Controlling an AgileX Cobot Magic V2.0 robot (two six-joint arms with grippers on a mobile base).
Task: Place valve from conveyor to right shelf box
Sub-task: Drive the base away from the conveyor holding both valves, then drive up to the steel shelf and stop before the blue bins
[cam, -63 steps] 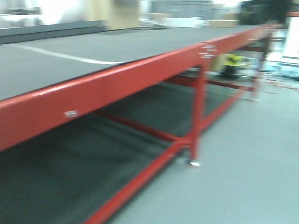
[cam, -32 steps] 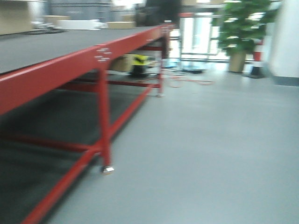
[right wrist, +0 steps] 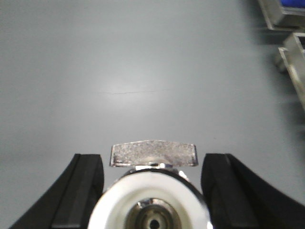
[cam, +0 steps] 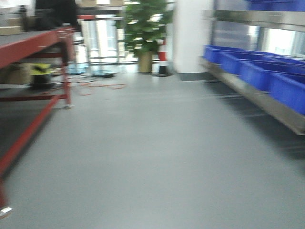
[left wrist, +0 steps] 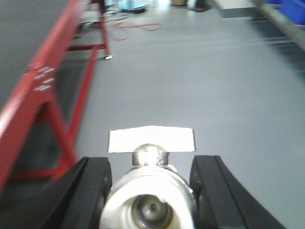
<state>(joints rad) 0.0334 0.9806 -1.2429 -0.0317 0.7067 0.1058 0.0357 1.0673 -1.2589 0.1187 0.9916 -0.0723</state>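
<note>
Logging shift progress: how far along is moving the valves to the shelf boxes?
Done: pickup, it seems. A valve sits in the left gripper, between its jaws; a second valve sits in the right gripper. In hand: the carry, with the conveyor off to the left and the blue shelf boxes ahead on the right. Left: reaching a box and placing both valves.

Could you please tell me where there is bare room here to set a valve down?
The grey floor between the red conveyor frame and the shelf is bare. Cables and a plant crowd its far end. The blue boxes fill the shelf side by side; their insides are hidden.
</note>
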